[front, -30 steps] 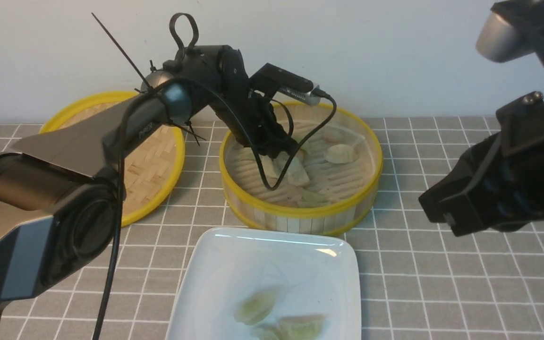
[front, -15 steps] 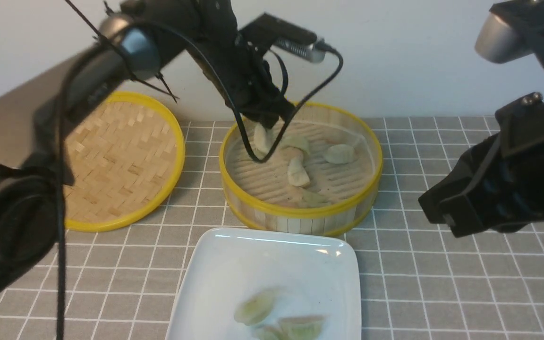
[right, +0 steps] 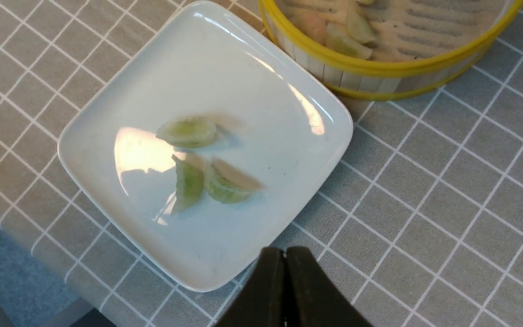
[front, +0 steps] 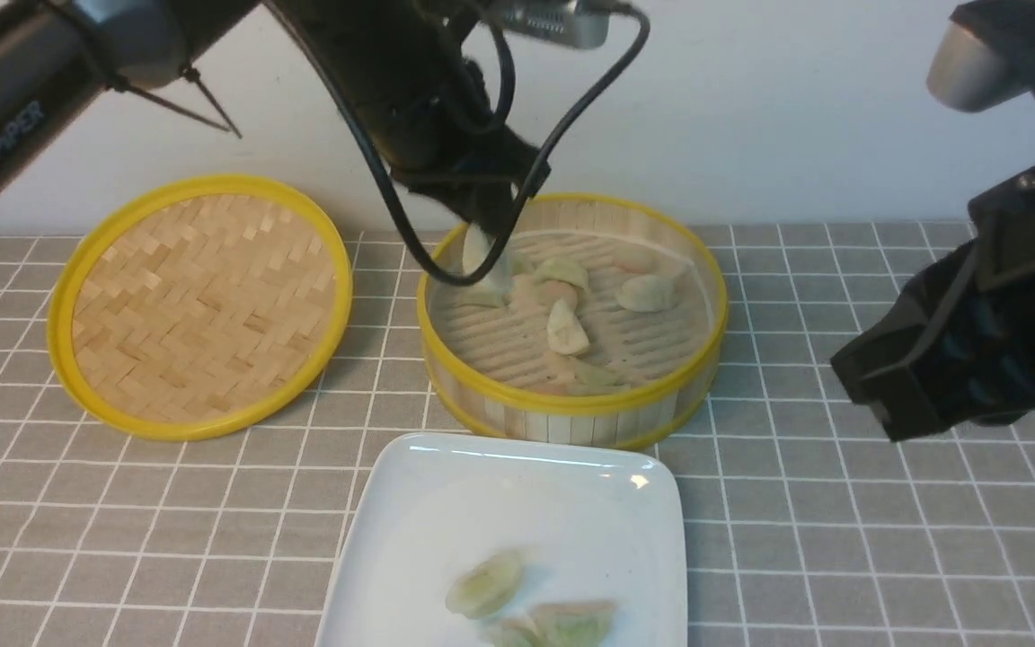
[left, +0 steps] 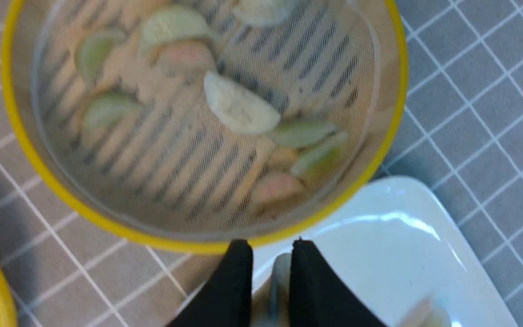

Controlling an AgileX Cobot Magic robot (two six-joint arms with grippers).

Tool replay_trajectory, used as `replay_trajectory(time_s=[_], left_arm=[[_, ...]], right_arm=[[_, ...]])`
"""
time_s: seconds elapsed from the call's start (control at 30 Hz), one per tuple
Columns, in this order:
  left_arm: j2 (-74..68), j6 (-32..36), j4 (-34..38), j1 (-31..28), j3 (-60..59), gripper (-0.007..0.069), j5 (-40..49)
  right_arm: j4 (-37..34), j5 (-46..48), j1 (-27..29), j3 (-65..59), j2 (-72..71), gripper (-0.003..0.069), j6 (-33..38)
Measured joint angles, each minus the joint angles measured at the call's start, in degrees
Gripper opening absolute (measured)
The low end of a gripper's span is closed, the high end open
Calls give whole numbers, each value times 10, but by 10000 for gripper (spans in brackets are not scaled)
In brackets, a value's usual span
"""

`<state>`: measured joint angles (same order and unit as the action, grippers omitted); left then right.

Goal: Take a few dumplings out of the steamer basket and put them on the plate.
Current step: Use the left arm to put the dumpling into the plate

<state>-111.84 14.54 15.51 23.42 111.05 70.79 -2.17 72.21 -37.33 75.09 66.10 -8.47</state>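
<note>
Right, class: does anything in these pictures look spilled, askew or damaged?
Nothing stands out. The steamer basket and plate sit level on the table, no dumplings lie spilled beside them, and the woven lid looks undamaged.

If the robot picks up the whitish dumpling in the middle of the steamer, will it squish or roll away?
The dumpling looks soft, with a thin pleated edge, so a hard pinch might dent it. It probably won't roll far, being crescent-shaped and lying on the ridged floor of the steamer. It's small, so likely light.
</note>
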Motion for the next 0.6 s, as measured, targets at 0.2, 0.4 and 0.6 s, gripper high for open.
replay_trajectory(time_s=[0.2,0.4,0.6], left_arm=[[5,-8,15,23,-126,81,-1],[-47,-8,22,62,-151,81,-25],[-100,-7,-11,84,-151,160,-56]], right_arm=[[2,1,0,0,-35,-13,-7],[3,4,0,0,-66,-13,-12],[-1,6,0,0,-132,-14,-16]])
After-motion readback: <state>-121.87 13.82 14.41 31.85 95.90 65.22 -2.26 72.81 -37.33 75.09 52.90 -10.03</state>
